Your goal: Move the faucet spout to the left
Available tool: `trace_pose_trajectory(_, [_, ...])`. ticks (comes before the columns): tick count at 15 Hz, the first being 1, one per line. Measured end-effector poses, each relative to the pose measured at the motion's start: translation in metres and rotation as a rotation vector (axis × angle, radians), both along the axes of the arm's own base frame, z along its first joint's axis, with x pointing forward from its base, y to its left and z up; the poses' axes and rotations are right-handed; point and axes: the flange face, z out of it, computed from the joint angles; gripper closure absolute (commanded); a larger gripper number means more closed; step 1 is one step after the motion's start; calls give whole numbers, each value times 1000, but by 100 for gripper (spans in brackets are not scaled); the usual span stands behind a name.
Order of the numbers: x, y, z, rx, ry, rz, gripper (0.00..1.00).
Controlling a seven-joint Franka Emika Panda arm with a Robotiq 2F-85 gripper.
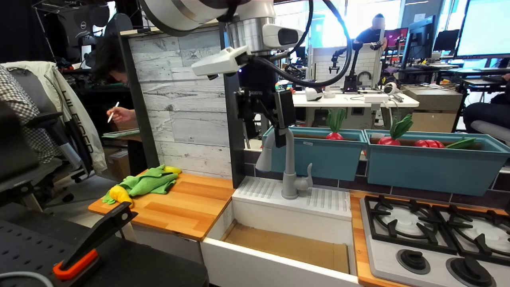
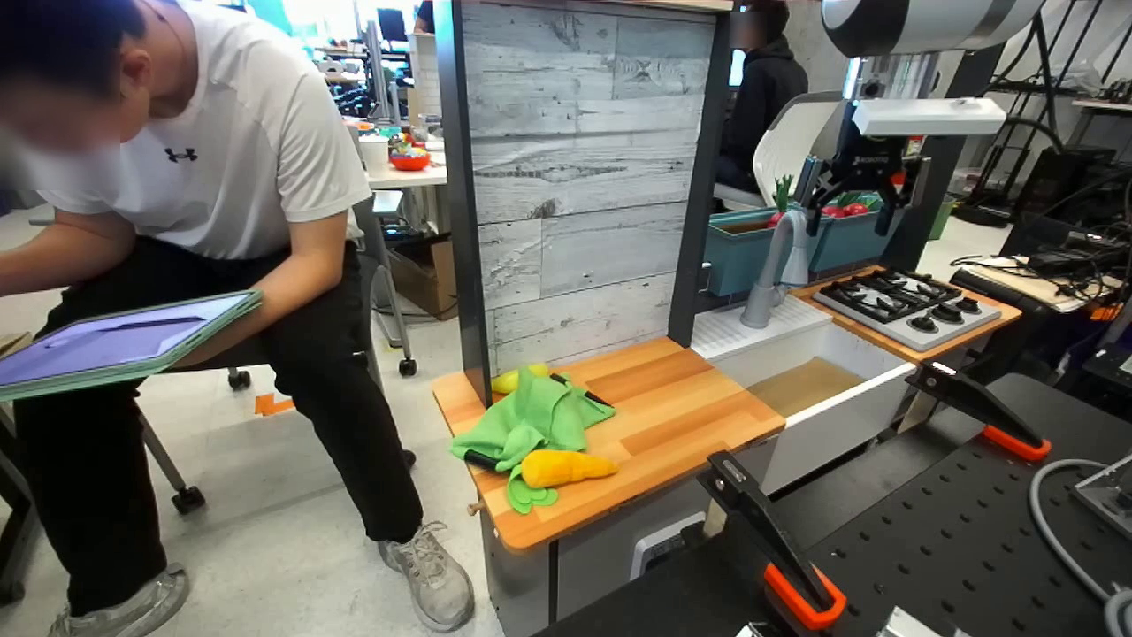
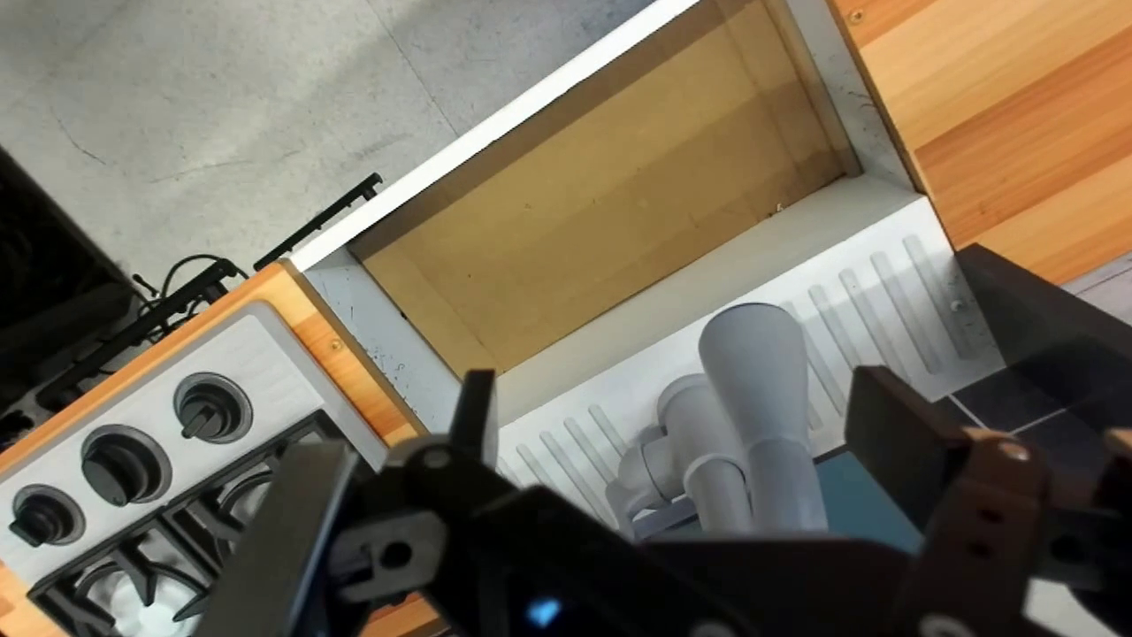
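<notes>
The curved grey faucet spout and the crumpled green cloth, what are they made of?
The curved grey faucet spout looks like dull plastic or painted metal, I can't tell which: it's smooth, without mirror shine. The crumpled green cloth looks like soft, matte fabric, because it bunches into folds.

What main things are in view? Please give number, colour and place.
wooden counters: 2, brown, beside the sink
sink: 1, white, between counters
faucet spout: 1, grey, at the sink's back
stove: 1, silver, on one counter
planters: 2, blue-green, behind sink and stove
radishes: at least 3, red, in planters
cloth: 1, green, other counter
toys: 2, yellow, beside the cloth
panel: 1, grey-white, behind the cloth
clamps: 2, black and orange, black table
people: several, varied clothes, nearby
robot arm: 1, mostly white, above the sink
gripper: 1, black, open, near the spout
</notes>
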Motion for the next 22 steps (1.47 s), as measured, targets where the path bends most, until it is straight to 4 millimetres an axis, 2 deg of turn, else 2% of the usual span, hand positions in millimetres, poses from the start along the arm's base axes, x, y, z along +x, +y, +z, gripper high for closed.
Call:
trace_pose_trajectory(7, [-5,-2,-7,-1,8,-52,0])
trace_pose_trajectory(14, [6,15,-27,-23,-27,-55,0])
trace_pose_trajectory(15, [8,16,-29,-28,-39,-55,25])
trace_pose_trajectory(16, [11,17,-30,-34,-50,-56,26])
trace_pose_trajectory(17, [13,17,-32,-38,-60,-56,32])
trace_pose_trajectory(20, [17,13,-34,-51,-79,-57,58])
trace_pose_trajectory(22, [20,14,-34,-52,-87,-54,70])
